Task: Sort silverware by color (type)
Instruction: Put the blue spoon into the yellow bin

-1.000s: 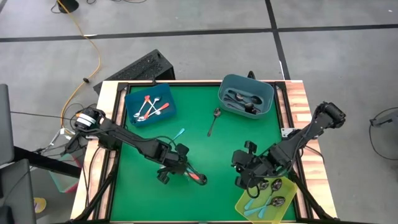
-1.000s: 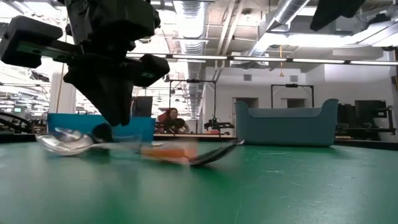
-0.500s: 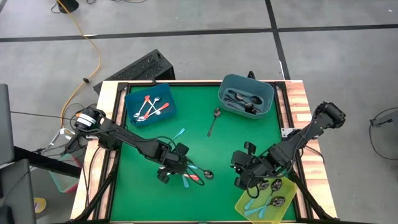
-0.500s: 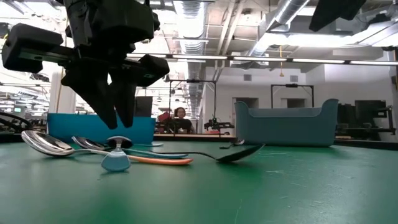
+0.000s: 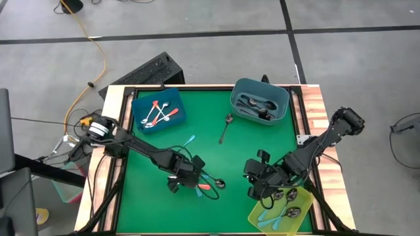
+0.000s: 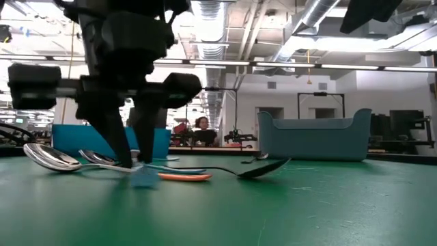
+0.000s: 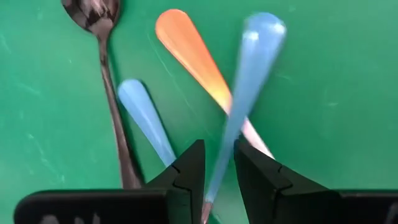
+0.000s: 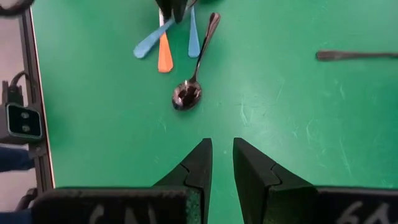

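We see the green table (image 5: 262, 141) with three bins: blue (image 5: 139, 105), teal (image 5: 283, 105), yellow (image 5: 303, 215). Since a second ago our left claw (image 5: 186, 178) has dropped onto the little heap and parted slightly; now a light blue spoon (image 7: 245, 93) stands between its fingers, not yet nipped. A pick looks underway. Beside it lie the orange spoon (image 7: 193, 56), another blue spoon (image 7: 146, 118) and a dark spoon (image 7: 102, 25). The right claw (image 5: 262, 190) waits near the yellow bin, fingers slightly apart, empty.

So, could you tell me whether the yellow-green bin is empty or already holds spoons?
Not empty: the yellow-green bin holds several spoons, light-blue handles and shiny metal bowls showing.
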`<move>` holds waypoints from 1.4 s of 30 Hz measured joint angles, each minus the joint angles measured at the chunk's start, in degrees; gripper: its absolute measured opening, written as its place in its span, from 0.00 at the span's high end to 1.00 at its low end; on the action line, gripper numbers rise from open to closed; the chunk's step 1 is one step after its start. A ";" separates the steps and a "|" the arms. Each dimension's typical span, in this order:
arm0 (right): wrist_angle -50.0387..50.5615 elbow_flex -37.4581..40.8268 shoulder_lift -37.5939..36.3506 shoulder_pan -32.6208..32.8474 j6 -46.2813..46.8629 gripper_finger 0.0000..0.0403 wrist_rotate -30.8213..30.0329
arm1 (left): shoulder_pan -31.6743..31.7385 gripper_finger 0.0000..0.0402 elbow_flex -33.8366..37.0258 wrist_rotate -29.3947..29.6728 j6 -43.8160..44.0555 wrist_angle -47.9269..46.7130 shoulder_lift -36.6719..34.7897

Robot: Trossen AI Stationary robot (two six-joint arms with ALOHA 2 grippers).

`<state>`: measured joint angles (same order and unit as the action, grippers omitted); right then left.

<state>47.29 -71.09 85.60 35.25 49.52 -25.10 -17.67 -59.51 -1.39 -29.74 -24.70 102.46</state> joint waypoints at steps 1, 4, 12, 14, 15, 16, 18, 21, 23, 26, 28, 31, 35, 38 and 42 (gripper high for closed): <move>0.02 0.02 0.00 0.02 0.00 0.80 0.36 | 0.04 0.82 0.00 0.36 -0.72 0.16 0.44; 0.05 0.00 0.00 0.02 0.00 0.80 0.89 | 0.48 0.82 -0.09 0.15 -1.79 0.30 1.92; 0.26 0.00 0.00 0.02 0.02 0.80 1.08 | 1.44 0.85 -0.15 -1.89 -2.17 0.54 2.79; 0.24 0.00 0.00 0.02 0.02 0.80 1.09 | 1.50 0.90 -0.15 -2.19 -2.16 0.21 3.16; 0.26 0.00 0.00 0.02 0.02 0.80 1.09 | 1.53 0.94 -0.15 -2.73 -2.07 0.02 3.25; 0.24 0.00 0.00 0.01 0.02 0.80 1.09 | 1.55 0.97 -0.15 -2.99 -1.33 0.01 3.27; 0.24 0.00 0.00 0.00 0.02 0.80 1.04 | 1.55 0.98 -0.14 -3.12 0.21 0.05 3.30; 0.24 0.00 0.00 -0.02 0.02 0.80 1.00 | 1.55 0.98 -0.15 -2.82 2.79 0.45 3.32; 0.24 0.00 0.00 -0.09 0.02 0.80 0.98 | 1.55 0.99 -0.74 -2.84 5.22 -0.11 3.06; 0.22 0.00 0.00 -0.09 0.02 0.80 0.95 | 1.53 0.99 -1.82 -2.47 8.67 -1.20 2.87; 0.23 0.00 0.00 -0.09 0.02 0.80 0.92 | 1.58 0.99 -2.49 -1.64 10.43 -1.49 2.65; 0.19 0.00 0.00 -0.09 0.02 0.80 0.75 | 1.81 0.99 -2.62 0.06 11.96 -2.15 0.33; -0.01 0.00 0.00 -0.09 0.02 0.80 0.74 | 2.45 1.00 -2.80 1.88 13.47 -1.91 -2.54; -0.13 0.00 0.00 -0.07 0.05 0.80 0.74 | 3.73 1.00 -2.80 2.39 15.66 -1.28 -5.33; -0.28 0.00 0.00 -0.05 0.05 0.80 0.74 | 5.52 1.00 -2.80 3.63 17.42 -0.71 -9.14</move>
<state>47.00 -71.09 85.60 35.20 49.56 -24.36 -12.15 -62.30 2.24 -12.32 -25.41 93.32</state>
